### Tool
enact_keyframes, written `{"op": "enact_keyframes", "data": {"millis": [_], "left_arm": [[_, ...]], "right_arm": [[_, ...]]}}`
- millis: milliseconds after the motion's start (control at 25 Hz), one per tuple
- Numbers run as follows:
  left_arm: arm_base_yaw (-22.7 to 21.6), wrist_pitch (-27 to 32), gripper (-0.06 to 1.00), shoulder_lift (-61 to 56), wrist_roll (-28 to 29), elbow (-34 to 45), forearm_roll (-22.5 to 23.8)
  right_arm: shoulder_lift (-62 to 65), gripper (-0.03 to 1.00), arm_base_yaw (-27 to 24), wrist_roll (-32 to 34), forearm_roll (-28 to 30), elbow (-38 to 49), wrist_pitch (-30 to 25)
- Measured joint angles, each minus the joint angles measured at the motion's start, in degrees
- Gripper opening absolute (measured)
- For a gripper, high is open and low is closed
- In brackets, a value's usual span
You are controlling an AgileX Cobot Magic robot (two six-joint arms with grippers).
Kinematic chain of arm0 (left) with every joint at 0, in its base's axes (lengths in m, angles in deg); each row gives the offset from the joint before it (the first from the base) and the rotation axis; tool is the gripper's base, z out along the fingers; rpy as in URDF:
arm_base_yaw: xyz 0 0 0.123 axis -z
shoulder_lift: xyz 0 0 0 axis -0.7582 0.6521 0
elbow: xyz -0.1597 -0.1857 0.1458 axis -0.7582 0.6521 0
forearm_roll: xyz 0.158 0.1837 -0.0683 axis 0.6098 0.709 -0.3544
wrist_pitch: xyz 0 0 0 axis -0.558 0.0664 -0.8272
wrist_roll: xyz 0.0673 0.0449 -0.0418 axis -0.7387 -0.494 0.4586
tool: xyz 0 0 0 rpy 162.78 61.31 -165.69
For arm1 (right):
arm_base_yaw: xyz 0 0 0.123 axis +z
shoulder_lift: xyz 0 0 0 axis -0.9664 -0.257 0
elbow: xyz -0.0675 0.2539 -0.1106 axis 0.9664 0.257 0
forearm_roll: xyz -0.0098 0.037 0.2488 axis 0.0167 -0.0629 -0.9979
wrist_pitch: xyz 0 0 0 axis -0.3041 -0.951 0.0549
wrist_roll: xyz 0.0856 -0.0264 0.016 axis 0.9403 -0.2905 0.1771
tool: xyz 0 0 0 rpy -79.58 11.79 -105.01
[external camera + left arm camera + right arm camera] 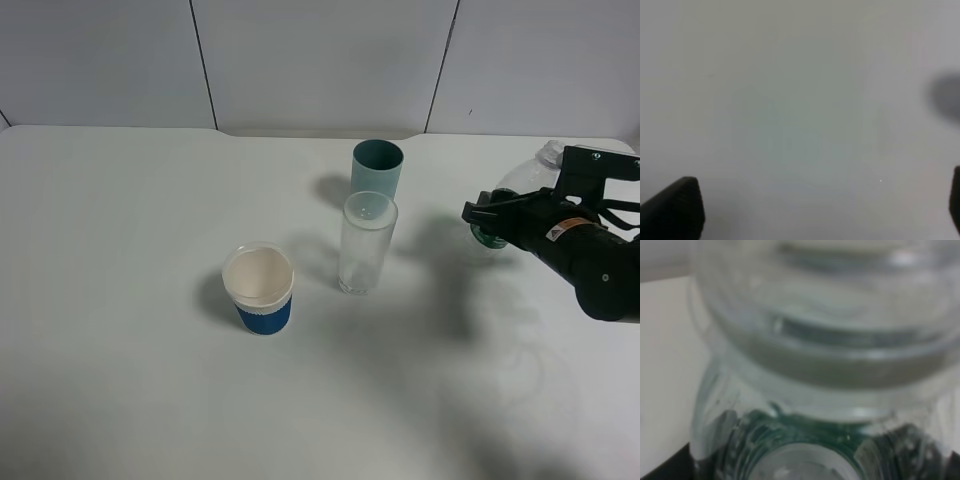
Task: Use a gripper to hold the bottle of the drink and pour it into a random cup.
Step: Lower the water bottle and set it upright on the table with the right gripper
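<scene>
My right gripper [497,216] is shut on the clear bottle [522,182], which has a dark green band. It holds the bottle tilted above the table, to the right of the cups. The bottle [810,365] fills the right wrist view, blurred and very close. The teal cup [377,167] stands upright at the back middle, apart from the gripper. My left gripper [820,210] is open over bare table, with one black fingertip [675,207] at each lower corner. It is out of the exterior view.
A tall clear glass tumbler [366,243] stands just in front of the teal cup. A white paper cup with a blue sleeve [259,290] stands to the front left. The white table [120,250] ends at a wall behind the cups.
</scene>
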State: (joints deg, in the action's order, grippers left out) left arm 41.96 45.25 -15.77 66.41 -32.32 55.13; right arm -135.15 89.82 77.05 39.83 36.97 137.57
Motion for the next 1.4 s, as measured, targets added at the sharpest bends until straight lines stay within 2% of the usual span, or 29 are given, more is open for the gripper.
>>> {"op": "enact_keyframes", "data": {"millis": [440,880,1280,1400], "left_arm": [[0.00,0.00,0.99,0.00,0.00,0.00,0.00],[0.00,0.00,0.99,0.00,0.00,0.00,0.00],[0.00,0.00,0.99,0.00,0.00,0.00,0.00],[0.00,0.00,0.99,0.00,0.00,0.00,0.00]], "right_arm": [[0.00,0.56,0.00,-0.18,-2.13,0.25,-2.13],[0.00,0.56,0.00,-6.15,-2.45,0.25,-3.14],[0.00,0.56,0.00,-8.55,-2.45,0.25,-3.31],[0.00,0.61,0.00,-8.66,-2.45,0.25,-3.71]]}}
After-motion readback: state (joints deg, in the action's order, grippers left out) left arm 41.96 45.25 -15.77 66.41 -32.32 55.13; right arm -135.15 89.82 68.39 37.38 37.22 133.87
